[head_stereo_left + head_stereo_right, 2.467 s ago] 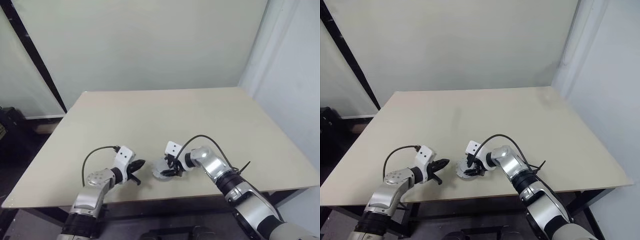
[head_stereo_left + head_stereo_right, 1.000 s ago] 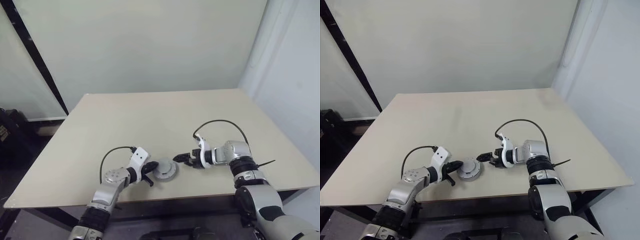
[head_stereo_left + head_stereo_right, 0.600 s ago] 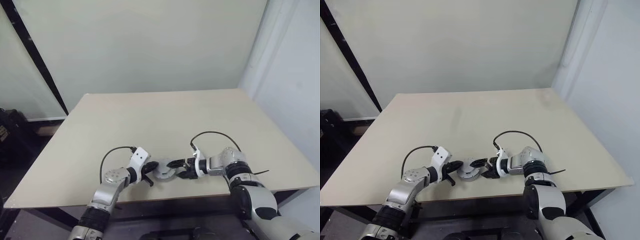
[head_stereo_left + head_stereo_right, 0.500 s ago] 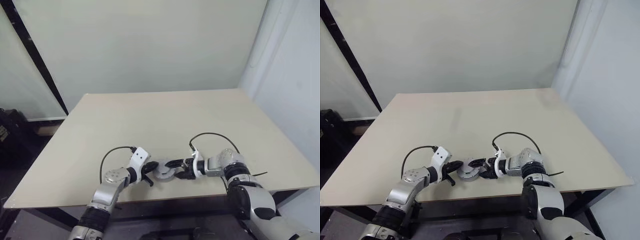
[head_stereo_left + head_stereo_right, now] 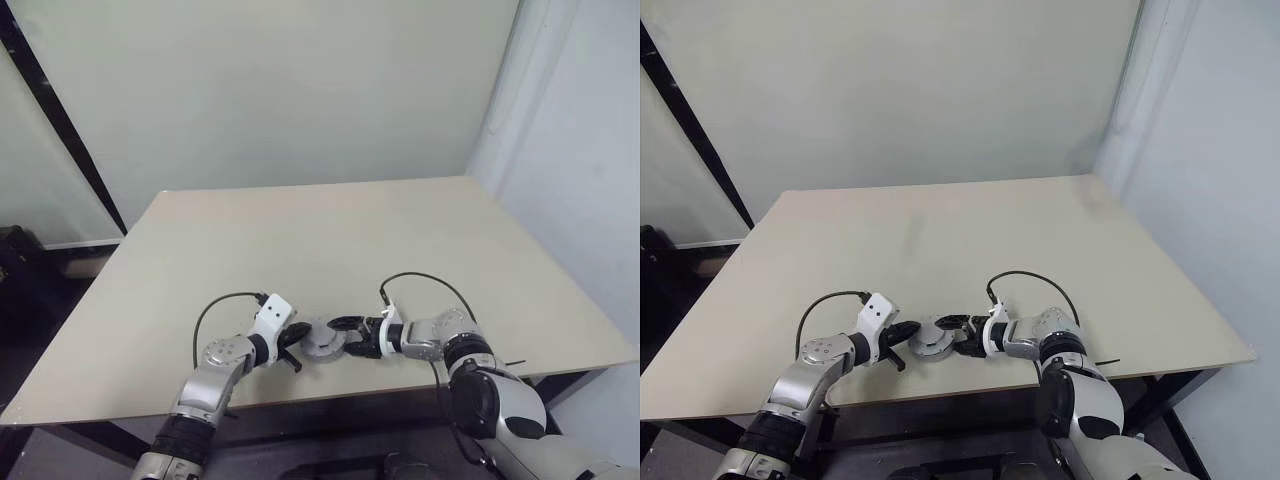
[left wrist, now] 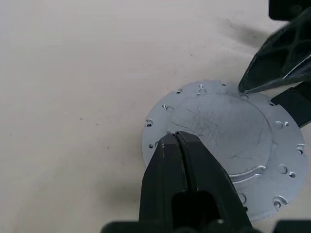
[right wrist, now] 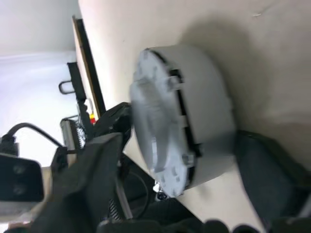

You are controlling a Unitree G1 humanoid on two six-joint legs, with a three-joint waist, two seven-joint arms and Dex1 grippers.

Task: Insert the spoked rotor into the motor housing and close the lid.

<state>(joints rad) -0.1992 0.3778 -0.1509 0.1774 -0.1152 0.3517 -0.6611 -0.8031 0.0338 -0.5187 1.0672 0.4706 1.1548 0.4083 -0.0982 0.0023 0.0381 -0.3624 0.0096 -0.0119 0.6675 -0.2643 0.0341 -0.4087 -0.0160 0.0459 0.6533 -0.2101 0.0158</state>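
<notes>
The smooth light-grey round lid [image 6: 228,141] sits on the round grey metal motor housing [image 7: 201,131] though not visibly flush, left end effector [image 6: 176,138] clenched at its rim, right end effector [image 5: 345,336] straddling it, grip unclear.

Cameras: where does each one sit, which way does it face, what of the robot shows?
Left eye, right eye: on the head, looking forward and down over the table; both arms show, left gripper and right gripper on either side of the motor housing.
Left wrist: on the left arm, looking along its shut fingers onto the lid.
Right wrist: on the right arm, side-on to the motor housing between its fingers.
Shared: all four show the closed housing; each wrist view also catches the other gripper.
</notes>
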